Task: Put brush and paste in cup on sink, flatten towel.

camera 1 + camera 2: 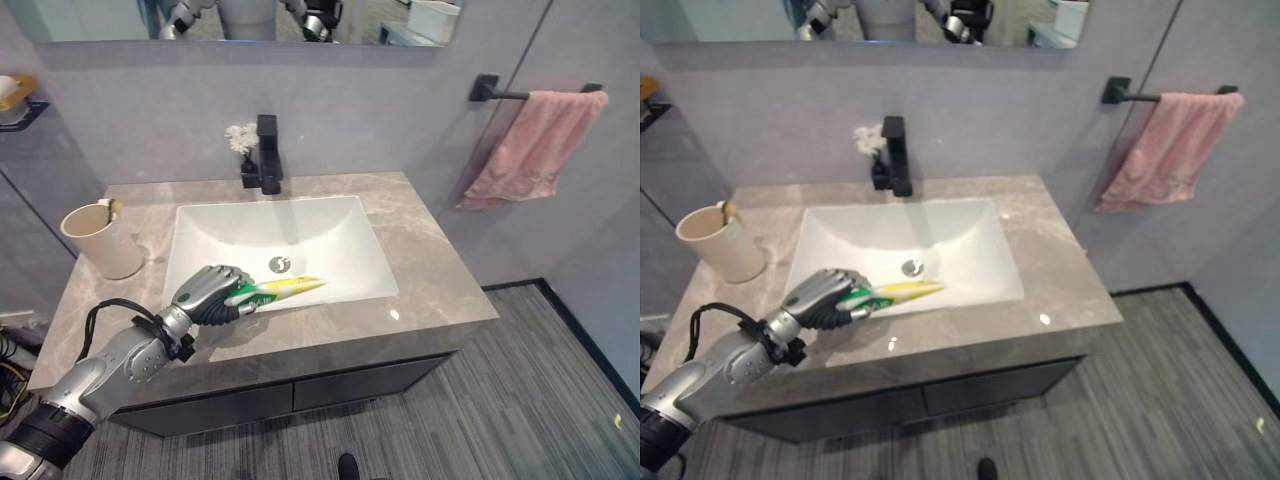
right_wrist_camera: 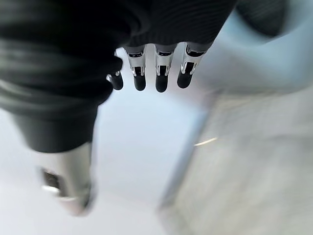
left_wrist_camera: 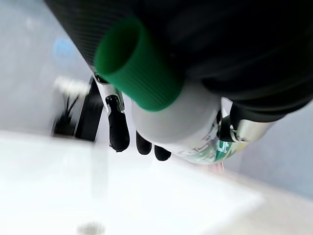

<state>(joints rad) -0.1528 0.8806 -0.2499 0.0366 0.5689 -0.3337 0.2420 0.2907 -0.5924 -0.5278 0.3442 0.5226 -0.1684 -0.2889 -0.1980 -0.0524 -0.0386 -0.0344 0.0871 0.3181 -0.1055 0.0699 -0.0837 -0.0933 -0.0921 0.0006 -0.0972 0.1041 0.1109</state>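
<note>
My left hand (image 1: 205,293) is shut on a toothpaste tube (image 1: 285,288) with a green cap (image 3: 139,68) and a yellow-white body. It holds the tube level over the front left rim of the white sink basin (image 1: 300,230), with the tube's tail pointing right. A beige cup (image 1: 100,240) stands on the counter's left side, apart from the hand, and a toothbrush (image 1: 110,207) sticks out of it. A pink towel (image 1: 535,145) hangs bunched on a black bar (image 1: 500,93) on the right wall. My right hand (image 2: 156,63) shows relaxed fingers with nothing in them.
A black faucet (image 1: 268,153) rises behind the basin with a small flower pot (image 1: 242,140) beside it. The grey stone counter (image 1: 430,270) has bare room right of the basin. A wall shelf (image 1: 15,95) sits high at the left.
</note>
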